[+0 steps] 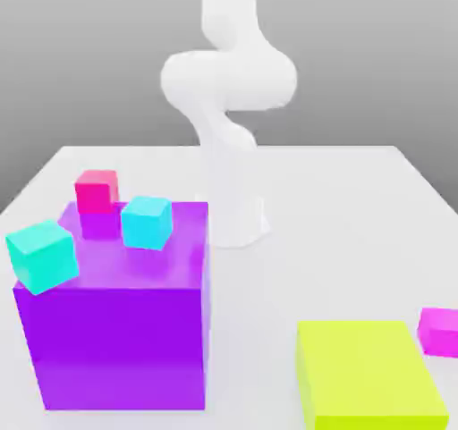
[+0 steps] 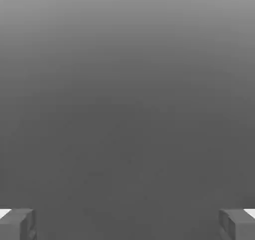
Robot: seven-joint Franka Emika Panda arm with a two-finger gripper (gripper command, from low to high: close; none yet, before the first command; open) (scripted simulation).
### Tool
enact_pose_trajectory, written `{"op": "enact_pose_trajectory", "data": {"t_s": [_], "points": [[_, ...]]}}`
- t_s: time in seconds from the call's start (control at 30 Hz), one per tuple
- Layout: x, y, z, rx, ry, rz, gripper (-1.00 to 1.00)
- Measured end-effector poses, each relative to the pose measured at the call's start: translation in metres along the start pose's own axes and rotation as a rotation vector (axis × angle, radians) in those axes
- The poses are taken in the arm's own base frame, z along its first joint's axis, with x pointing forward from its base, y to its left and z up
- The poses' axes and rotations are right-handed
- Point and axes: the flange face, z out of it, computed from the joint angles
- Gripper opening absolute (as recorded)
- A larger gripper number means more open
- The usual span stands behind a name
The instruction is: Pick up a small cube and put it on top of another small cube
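The white arm point(image 1: 228, 88) stands tall at the table's point(image 1: 358, 205) back, gripper point(image 2: 127, 224) fingers spread wide, holding nothing. Two cyan cubes point(image 1: 147, 222) point(image 1: 42, 256) and a pink cube point(image 1: 97, 191) sit on the purple block point(image 1: 116, 330). Plain grey backdrop.

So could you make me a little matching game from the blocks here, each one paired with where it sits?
Things:
1. pink cube
2. magenta cube
3. yellow-green block
4. purple block

Places:
A. on the table, at the exterior view's right edge
B. under the two cyan cubes
C. on the purple block's far edge
D. beside the magenta cube

Pairs: 1-C, 2-A, 3-D, 4-B
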Motion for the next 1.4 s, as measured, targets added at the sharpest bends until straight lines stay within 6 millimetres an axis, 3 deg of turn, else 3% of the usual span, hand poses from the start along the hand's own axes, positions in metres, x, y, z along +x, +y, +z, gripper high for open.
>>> {"op": "enact_pose_trajectory", "data": {"t_s": [0.1, 0.23, 0.47, 0.67, 0.87, 1.0, 1.03, 1.23, 1.4], "points": [[-0.028, -0.022, 0.062, -0.012, -0.106, -0.139, 0.0], [-0.08, -0.044, 0.135, -0.025, -0.236, -0.323, 0.0], [-0.204, -0.063, 0.24, -0.042, -0.45, -0.657, 0.0], [-0.34, -0.053, 0.3, -0.042, -0.626, -0.981, 0.0], [-0.444, -0.005, 0.348, -0.066, -0.767, -1.236, 0.0], [-0.474, 0.02, 0.384, -0.067, -0.78, -1.258, 0.0], [-0.479, 0.024, 0.391, -0.067, -0.78, -1.259, -1.0], [-0.482, 0.027, 0.394, -0.068, -0.781, -1.259, -1.0], [-0.459, 0.005, 0.36, -0.068, -0.781, -1.26, -1.0]]}}
